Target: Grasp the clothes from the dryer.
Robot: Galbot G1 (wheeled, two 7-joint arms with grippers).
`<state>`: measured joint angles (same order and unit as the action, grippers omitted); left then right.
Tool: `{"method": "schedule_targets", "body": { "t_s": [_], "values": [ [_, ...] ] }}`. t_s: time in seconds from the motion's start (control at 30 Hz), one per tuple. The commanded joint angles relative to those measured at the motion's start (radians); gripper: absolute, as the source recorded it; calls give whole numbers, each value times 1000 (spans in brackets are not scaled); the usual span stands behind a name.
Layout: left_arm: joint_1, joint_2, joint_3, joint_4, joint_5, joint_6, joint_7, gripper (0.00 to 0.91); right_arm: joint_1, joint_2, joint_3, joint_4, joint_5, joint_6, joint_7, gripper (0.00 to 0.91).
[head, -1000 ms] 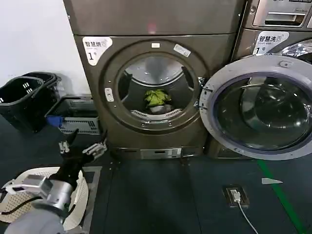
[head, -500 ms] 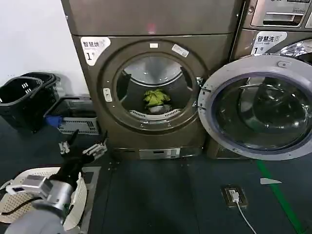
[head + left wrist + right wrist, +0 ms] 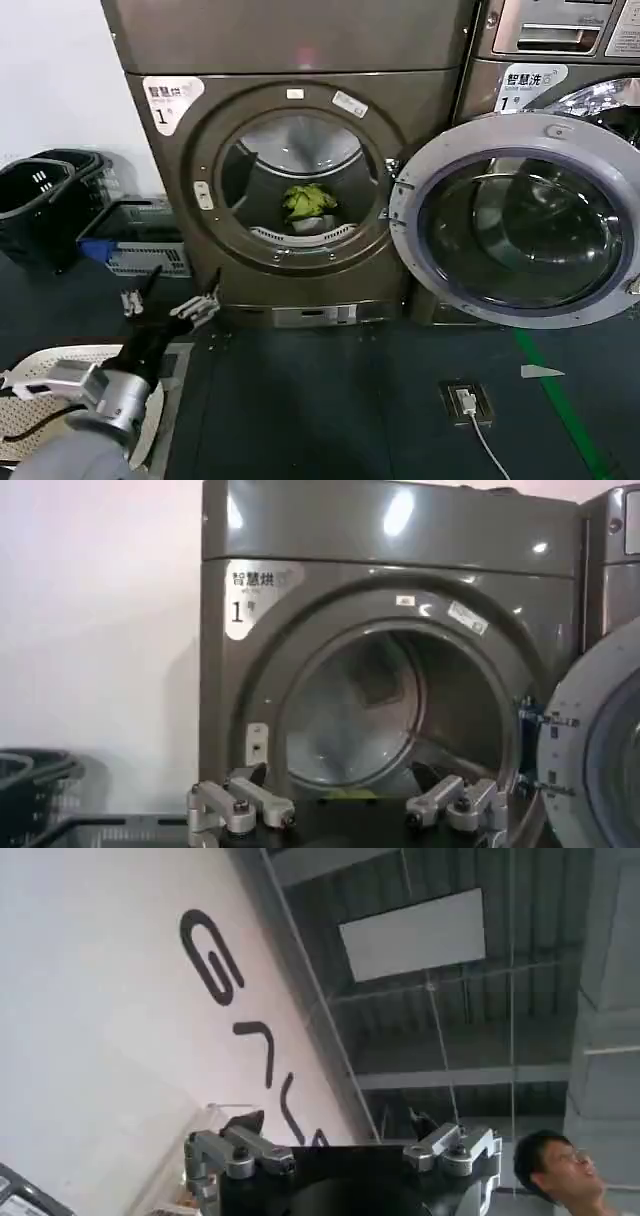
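Clothes (image 3: 307, 205) low inside dryer (image 3: 290, 160), door (image 3: 515, 220) swung wide at 3 o'clock. Left gripper (image 3: 168, 300) at 8 o'clock, fingers spread, empty. Right gripper (image 3: 340, 1148) likewise spread, aimed at ceiling.

The dryer (image 3: 290, 150) runs off the head view's top edge, its drum's rear lit, and the pale piece of the clothes (image 3: 307, 205) (under the lime one) is too small to make out.
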<state>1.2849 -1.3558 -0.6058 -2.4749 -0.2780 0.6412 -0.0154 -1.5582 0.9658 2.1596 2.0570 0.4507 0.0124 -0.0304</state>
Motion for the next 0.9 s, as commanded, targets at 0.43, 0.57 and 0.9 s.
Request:
{"method": "schedule_targets", "body": {
  "t_s": [0.43,0.57,0.9],
  "values": [
    [0,-2,1,0,2,-2,3,907,1,0,-1,0,1,0,-2,907],
    [-1,-2,1,0,2,-2,3,907,4,0,-3,2,1,-1,-2,907],
    [-2,-4,1,0,2,-3,3,907,3,-1,-2,3,1,-2,-3,907]
  ]
}}
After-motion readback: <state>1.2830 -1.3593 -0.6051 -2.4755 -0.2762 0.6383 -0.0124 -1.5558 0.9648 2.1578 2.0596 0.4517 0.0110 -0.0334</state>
